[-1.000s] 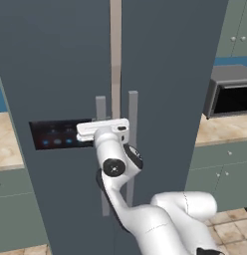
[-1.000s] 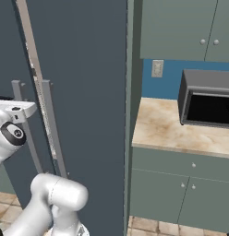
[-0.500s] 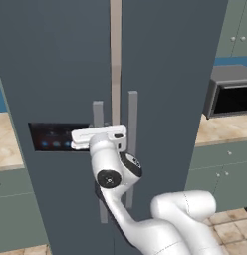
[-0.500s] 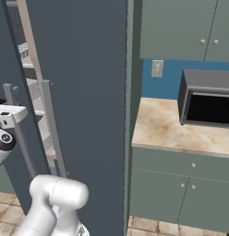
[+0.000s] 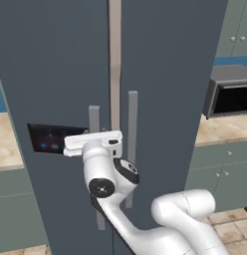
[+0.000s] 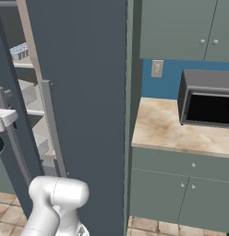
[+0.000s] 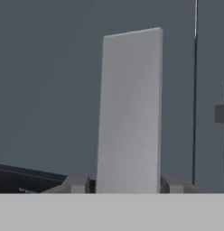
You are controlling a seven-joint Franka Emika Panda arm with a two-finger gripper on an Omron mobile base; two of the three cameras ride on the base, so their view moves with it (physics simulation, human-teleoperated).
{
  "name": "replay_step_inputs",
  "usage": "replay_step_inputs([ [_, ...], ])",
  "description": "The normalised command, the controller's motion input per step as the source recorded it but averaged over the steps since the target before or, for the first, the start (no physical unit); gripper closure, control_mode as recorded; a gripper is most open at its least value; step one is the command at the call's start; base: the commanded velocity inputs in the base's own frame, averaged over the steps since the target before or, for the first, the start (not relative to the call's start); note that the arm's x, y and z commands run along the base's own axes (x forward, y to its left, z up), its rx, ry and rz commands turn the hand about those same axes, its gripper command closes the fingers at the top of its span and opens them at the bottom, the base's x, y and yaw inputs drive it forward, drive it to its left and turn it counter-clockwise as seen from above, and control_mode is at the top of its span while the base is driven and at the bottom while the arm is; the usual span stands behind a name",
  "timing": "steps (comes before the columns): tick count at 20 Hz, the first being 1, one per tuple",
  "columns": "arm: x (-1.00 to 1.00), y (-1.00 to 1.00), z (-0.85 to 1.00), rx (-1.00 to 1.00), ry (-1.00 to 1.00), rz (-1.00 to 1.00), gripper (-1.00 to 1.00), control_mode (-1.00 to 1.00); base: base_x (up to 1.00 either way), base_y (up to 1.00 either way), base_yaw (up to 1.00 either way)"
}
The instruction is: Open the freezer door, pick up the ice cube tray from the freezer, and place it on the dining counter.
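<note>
The freezer door (image 5: 61,89) was a flat, matte slate-grey slab carrying a black panel (image 5: 48,138) and a grey, square-edged bar handle (image 7: 129,113). In the hand view the handle rose straight between the two fingers (image 7: 77,184), which stood spread on either side of it; whether they touched it could not be told. The gripper (image 5: 90,141) was a white block level with the panel. Right of the fingers stood a second grey bar handle (image 5: 131,144) on the plain grey door (image 5: 175,74).

The door stood slightly ajar. In the right base view the gap showed the freezer (image 6: 31,99) interior: pale grey shelves (image 6: 35,113), with a pale blue-grey item (image 6: 18,51) on an upper shelf, too small to identify.

Farther right, a dark boxy microwave (image 6: 206,99) sat on a beige marble-look counter (image 6: 167,129) over grey-green cabinets (image 6: 181,191).
</note>
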Motion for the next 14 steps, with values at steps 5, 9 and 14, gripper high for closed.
replay_step_inputs([
  [5, -0.31, 0.24, -0.01, 0.0, 0.03, 0.0, 1.0, -1.0, 0.0, 0.0, 0.0],
  [9, -0.31, 0.25, -0.01, 0.0, 0.03, 0.0, 1.0, -1.0, 0.0, 0.0, 0.0],
  [14, -0.27, 0.27, -0.02, 0.0, 0.04, 0.0, 1.0, -1.0, 0.0, 0.0, 0.0],
])
